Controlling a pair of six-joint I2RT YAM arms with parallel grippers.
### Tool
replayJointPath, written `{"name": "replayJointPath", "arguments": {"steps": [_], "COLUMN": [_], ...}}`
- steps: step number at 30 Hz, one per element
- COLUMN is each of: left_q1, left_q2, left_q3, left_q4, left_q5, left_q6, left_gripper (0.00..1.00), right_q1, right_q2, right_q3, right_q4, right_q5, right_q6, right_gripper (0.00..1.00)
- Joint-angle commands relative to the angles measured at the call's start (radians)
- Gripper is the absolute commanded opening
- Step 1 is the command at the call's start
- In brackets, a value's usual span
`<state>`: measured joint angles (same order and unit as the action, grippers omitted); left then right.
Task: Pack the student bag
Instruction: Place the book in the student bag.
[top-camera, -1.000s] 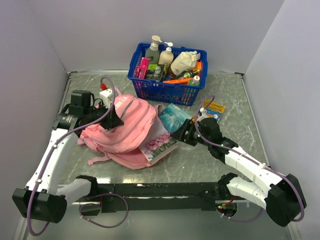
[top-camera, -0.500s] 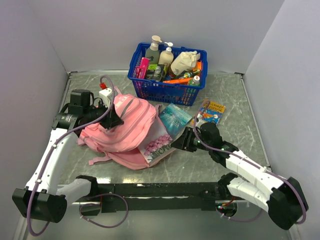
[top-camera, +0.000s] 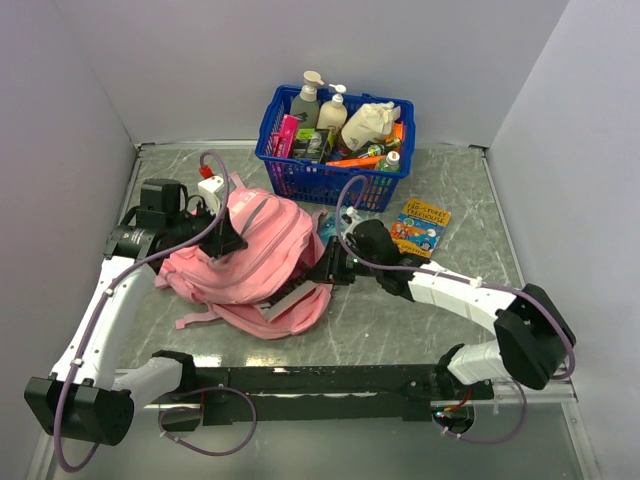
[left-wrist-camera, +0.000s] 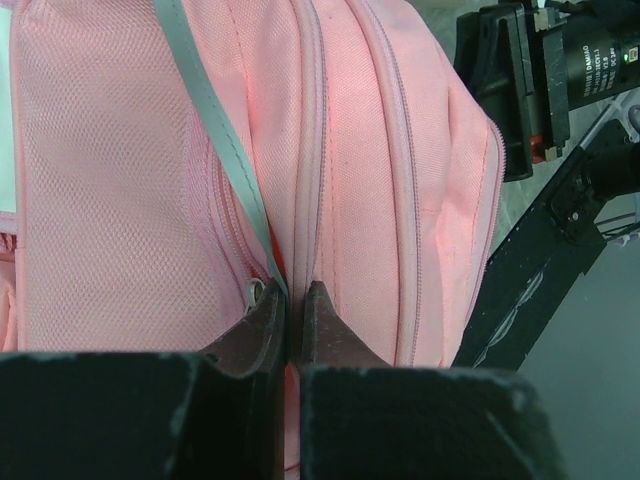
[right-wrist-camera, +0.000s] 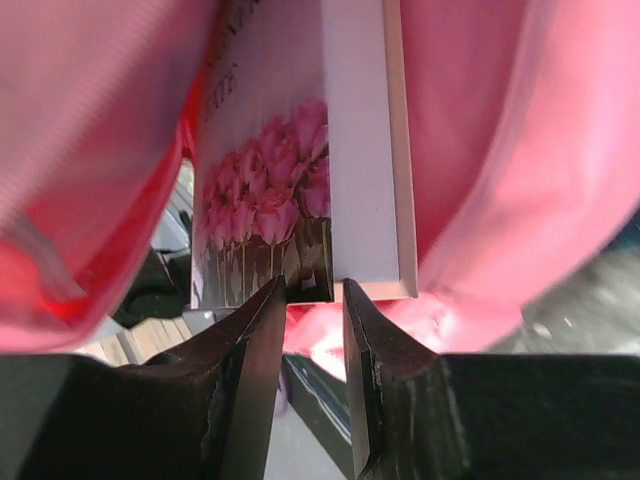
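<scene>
Left gripper (left-wrist-camera: 295, 300): fingers together, pinching student bag (top-camera: 265, 250) seam.
Right gripper (right-wrist-camera: 312, 295): fingers narrowly apart at tulip book (right-wrist-camera: 270, 210) edge; grip unclear.

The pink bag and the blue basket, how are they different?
The pink bag is soft fabric lying slumped on the table; the blue basket is plastic lattice standing upright. The bag is bigger and holds a book; the basket is crammed with bottles. Both hold things.
</scene>
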<state>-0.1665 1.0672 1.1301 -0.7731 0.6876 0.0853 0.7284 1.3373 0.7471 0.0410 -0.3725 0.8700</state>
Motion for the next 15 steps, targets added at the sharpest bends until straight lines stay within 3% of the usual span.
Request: {"name": "replayJointPath", "arguments": {"steps": [1,6,7,11,15], "left_q1": [0.001,0.001,0.001,0.004,0.005], "left_q2": [-0.035,-0.036,-0.038,-0.039,-0.029], "left_q3": [0.079,0.088,0.088,0.083,0.082], "left_q4": [0.146,0.136,0.136,0.143,0.147], "left_q5": [0.11,0.102,0.099,0.095,0.102], "left_q6": [-0.007,-0.005,-0.002,-0.006,-0.012], "left_gripper": [0.01,0.01,0.01,0.01,0.01], "right_q1": [0.028,0.04,0.042,0.016,-0.047], "right_q2": [0.072,0.114,0.099,0.007,-0.076], "right_q3": [0.113,0.153,0.152,0.084,-0.043], "right_q4": [0.085,0.022,0.005,-0.012,0.097], "right_q5": [0.055,0.095,0.101,0.155,0.072], "right_q6": [0.02,-0.009,-0.017,-0.026,0.023], "right_gripper": [0.43,0.76,1.0,1.0,1.0]}}
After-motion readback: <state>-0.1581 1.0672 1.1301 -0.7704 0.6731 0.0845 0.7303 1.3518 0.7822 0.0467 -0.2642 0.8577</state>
